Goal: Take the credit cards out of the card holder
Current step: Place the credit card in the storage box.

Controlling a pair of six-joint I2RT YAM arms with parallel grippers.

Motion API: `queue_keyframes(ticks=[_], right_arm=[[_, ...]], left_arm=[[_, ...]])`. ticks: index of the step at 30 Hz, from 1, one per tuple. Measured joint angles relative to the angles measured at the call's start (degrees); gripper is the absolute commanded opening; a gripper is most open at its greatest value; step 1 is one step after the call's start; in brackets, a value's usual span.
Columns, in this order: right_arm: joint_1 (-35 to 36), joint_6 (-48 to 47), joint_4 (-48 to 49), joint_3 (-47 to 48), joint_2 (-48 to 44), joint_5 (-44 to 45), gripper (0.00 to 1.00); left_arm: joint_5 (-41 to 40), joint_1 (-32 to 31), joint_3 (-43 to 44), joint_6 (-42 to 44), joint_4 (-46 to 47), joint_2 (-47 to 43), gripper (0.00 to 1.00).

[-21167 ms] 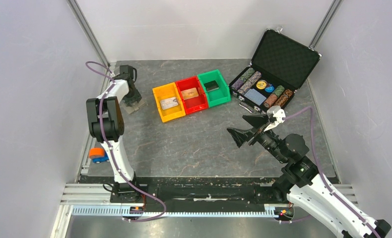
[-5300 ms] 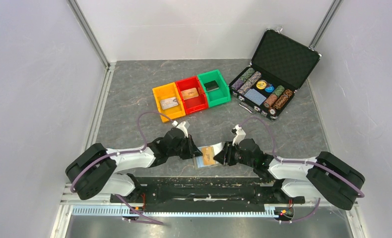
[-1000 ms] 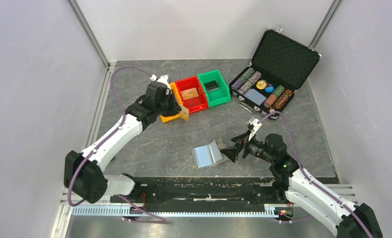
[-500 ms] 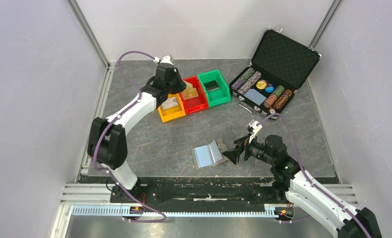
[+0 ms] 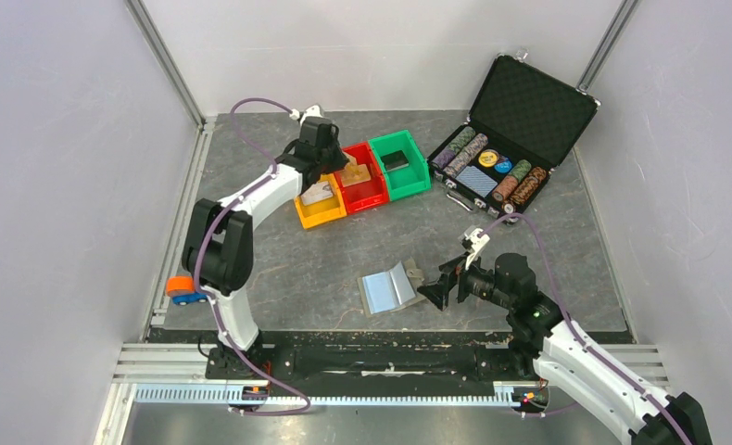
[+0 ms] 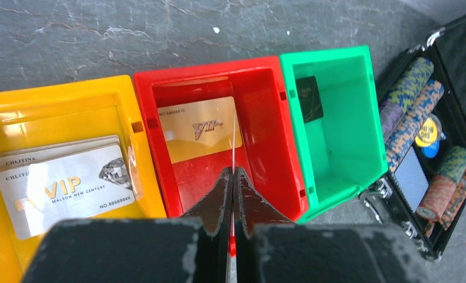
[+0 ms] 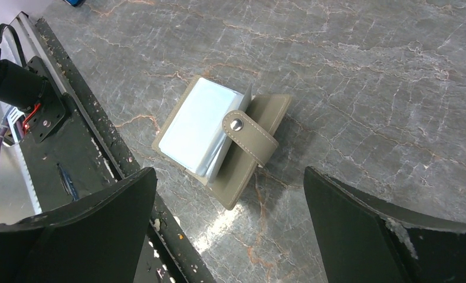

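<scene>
The card holder point(image 5: 388, 289) lies open on the table near the front, grey outside with light-blue panels; the right wrist view shows it point(image 7: 210, 132) with its snap strap folded over. My right gripper point(image 5: 436, 286) is open and empty just right of it, jaws wide apart point(image 7: 229, 177). My left gripper point(image 5: 344, 174) hovers over the red bin point(image 5: 362, 195). It is shut on a thin card point(image 6: 234, 138) seen edge-on between the fingertips point(image 6: 233, 172). A gold VIP card point(image 6: 198, 128) lies in the red bin point(image 6: 210, 65).
The yellow bin point(image 6: 59, 88) holds silver VIP cards point(image 6: 65, 188). The green bin point(image 6: 337, 147) holds a black card point(image 6: 308, 98). An open black chip case point(image 5: 501, 167) stands at the back right. An orange and blue object point(image 5: 182, 287) lies at the left edge.
My left gripper has shifted right from the yellow bin to above the red bin, still holding the card. My right gripper has stayed open beside the card holder.
</scene>
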Motion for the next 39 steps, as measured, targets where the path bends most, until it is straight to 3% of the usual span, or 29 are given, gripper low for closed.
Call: queue_keyframes(ticks=[19, 39], right_arm=[[0.0, -0.2, -2.5, 1.9, 2.1, 2.1, 0.98], [0.0, -0.2, -3.4, 2.3, 3.6, 4.2, 0.98]], left_arm=[[0.1, 1.1, 5.0, -4.7, -0.4, 7.6, 0.06], [-1.0, 1.1, 8.5, -6.2, -1.7, 11.6, 0.15]])
